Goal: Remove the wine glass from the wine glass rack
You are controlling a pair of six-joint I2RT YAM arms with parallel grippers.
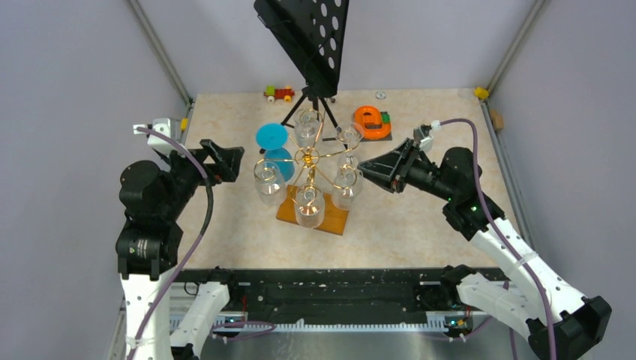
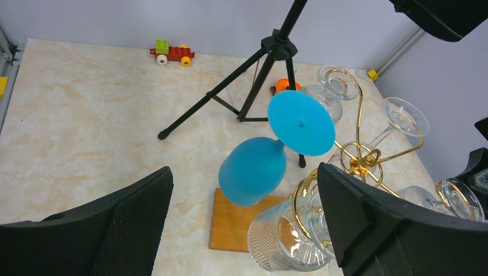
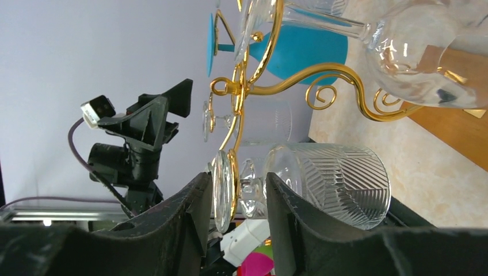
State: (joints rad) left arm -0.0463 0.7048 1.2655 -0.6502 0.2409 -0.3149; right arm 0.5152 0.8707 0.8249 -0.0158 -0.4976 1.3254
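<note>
At far left, left gripper: held wide open with nothing between its fingers; it is raised above the tabletop, kept apart from the rack and pointed toward it.
Tabletop: a beige marbled surface, on which everything else is stood.
Blue wine glass: hung upside down on the rack's left side, the side nearest the left gripper, with its round foot uppermost and its bowl below.
Wine glass rack: a gold wire tree with scroll arms around a central post, stood upright on an orange-brown wooden base at the middle of the table.
Clear wine glasses: several are hung upside down from the scroll arms all around the post.
Music stand: black and perforated, carried on a tripod set just behind the rack.
Toy train: laid at the far edge, left of the tripod.
Orange object: set on a dark plate behind and right of the rack; its kind cannot be told.
Ribbed wine glass: hung by its foot in a gold loop on the rack's right side.
Right gripper: partly open, its fingers placed on either side of that glass's foot and stem; whether the glass is touched cannot be told.
</note>
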